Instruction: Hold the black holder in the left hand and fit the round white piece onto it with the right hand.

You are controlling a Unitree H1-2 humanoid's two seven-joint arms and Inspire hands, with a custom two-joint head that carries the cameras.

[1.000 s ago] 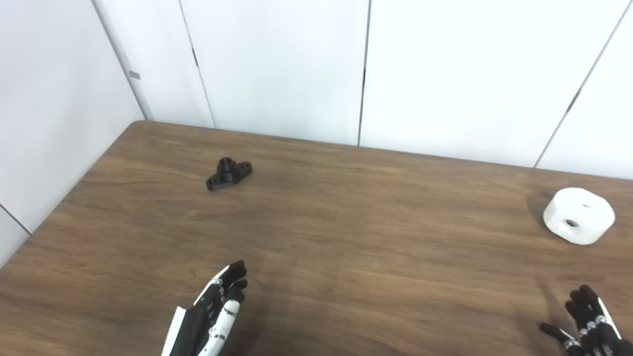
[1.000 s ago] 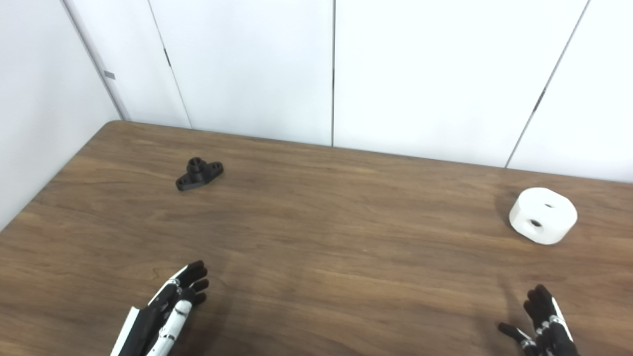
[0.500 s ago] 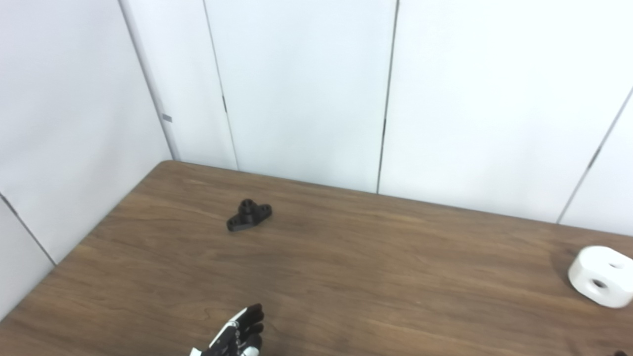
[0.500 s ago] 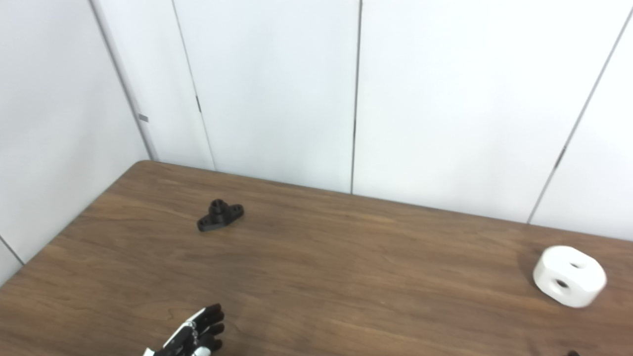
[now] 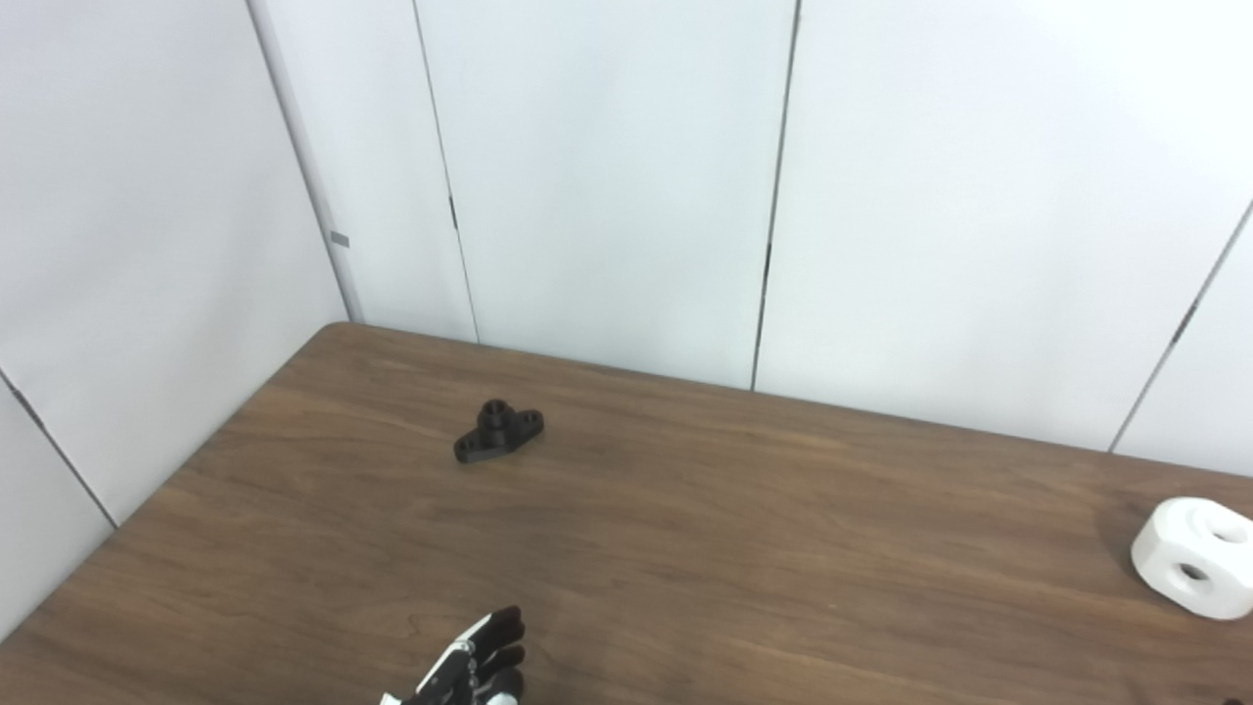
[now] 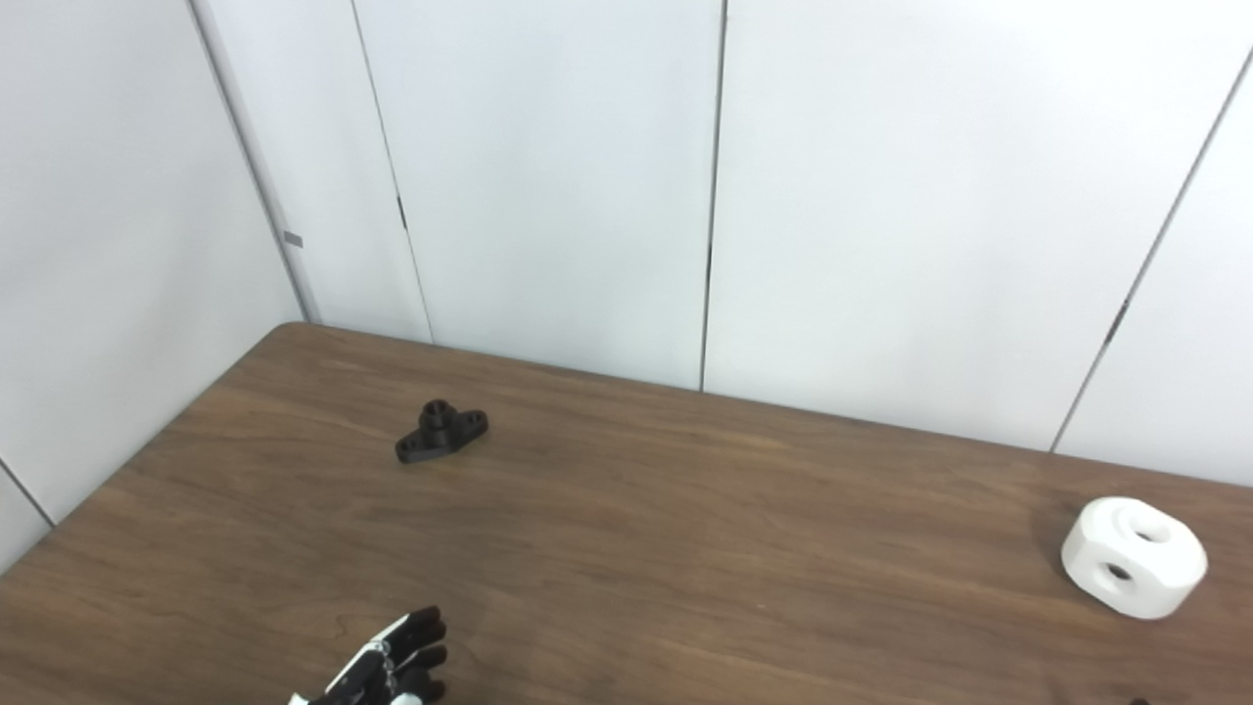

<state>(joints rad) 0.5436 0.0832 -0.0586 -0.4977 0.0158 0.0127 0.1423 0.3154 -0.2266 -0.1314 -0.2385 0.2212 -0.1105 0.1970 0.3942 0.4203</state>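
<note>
While only fingertips show at the bottom edge:
Left hand [image 6: 392,671]: empty, fingers extended; grip unclear.
Right hand: out of view.
Black holder [image 6: 441,431]: on the table [image 6: 685,548], left of centre.
Round white piece [image 6: 1134,557]: far right, well apart.

The table [image 5: 685,548] is dark brown, with a wood grain pattern of lighter and darker streaks that run along its length. The holder [image 5: 497,432] is black all over, a matt black, and its small holes look even darker. The round piece [image 6: 1134,557] is plain white, with two dark openings, one on the top and one on the side, and it throws a soft dark shadow on the brown wood. The left hand [image 6: 392,671] is black at the fingertips, with white parts lower down. The wall panels [image 5: 607,176] behind are white, a little bluish, divided by thin dark lines
</note>
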